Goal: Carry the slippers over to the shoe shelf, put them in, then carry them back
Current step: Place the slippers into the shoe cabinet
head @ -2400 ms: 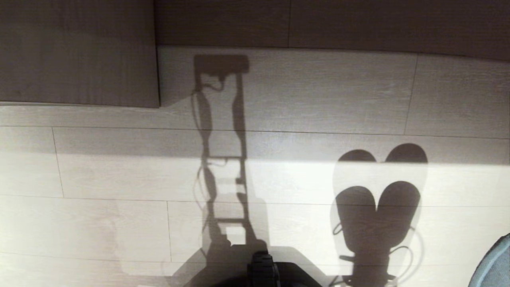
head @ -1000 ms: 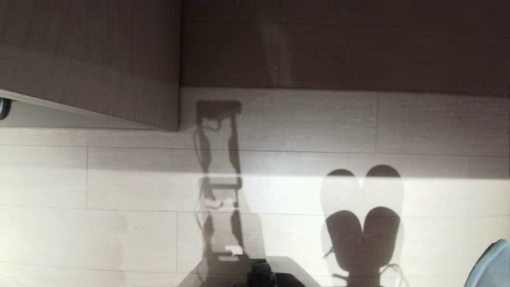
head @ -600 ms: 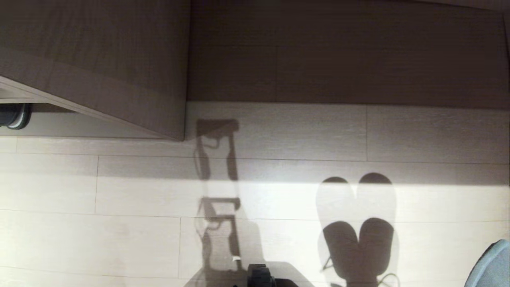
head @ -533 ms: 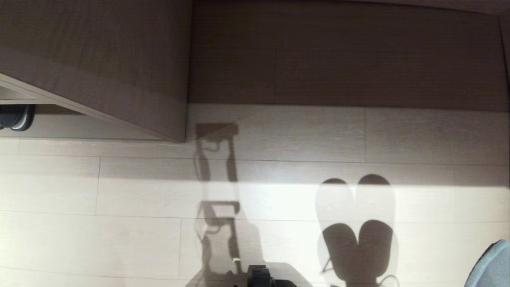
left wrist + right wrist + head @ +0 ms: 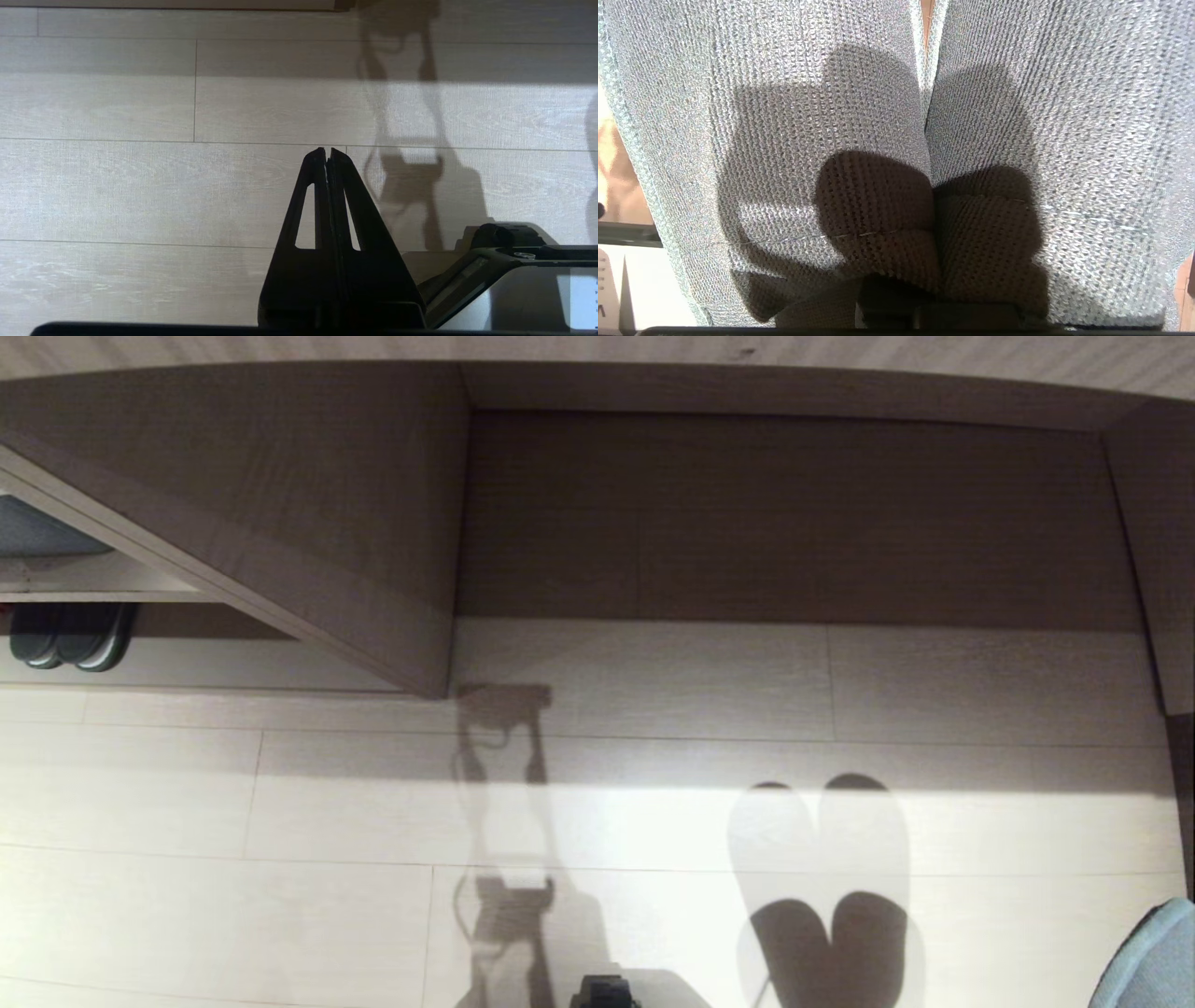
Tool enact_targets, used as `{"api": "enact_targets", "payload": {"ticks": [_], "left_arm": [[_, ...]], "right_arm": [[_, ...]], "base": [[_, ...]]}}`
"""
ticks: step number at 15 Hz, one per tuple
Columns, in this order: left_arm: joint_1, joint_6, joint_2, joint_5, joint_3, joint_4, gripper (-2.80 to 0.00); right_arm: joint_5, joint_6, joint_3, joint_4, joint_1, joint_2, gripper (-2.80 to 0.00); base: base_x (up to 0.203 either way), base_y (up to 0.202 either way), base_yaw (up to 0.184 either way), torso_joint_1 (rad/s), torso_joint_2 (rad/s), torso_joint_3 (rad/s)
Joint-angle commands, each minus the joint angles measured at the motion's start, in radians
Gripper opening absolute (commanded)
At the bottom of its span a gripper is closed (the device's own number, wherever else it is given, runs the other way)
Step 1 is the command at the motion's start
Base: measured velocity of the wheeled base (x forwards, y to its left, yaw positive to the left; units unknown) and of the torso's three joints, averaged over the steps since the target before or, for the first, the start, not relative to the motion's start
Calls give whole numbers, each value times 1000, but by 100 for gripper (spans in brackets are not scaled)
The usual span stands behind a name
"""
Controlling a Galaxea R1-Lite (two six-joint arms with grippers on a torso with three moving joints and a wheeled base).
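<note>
Hanging side by side, the slippers [image 5: 896,116] are held at their dark toe bands by the right gripper [image 5: 931,280], clamped tight; one grey edge [image 5: 1153,957] is seen at the head view's lower right. The left gripper [image 5: 328,151] is pointed at the floor [image 5: 117,186], fingers pressed together, empty. Bare planks are bounded ahead by the shoe shelf [image 5: 280,588] and a shaded recess [image 5: 794,513]; a darker pair [image 5: 65,635] is seen far left.

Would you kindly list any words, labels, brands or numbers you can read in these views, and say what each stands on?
No text can be read.
White panel at the edge of the right wrist view: faint dark marks, too small to read.
Pale panel on the robot's base in the left wrist view: tiny marks, unreadable.
</note>
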Motion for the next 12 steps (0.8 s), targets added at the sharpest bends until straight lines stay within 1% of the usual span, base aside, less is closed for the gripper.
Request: {"api": "enact_targets", "payload": {"ticks": [1, 12], "left_arm": [[0, 1, 1, 0, 0, -1, -280], [0, -1, 1, 0, 0, -1, -280]], "right_arm": [[0, 0, 0, 0, 0, -1, -280], [0, 0, 0, 0, 0, -1, -280]], "base": [[0, 0, 0, 1, 3, 213], [0, 0, 0, 2, 2, 200]]}}
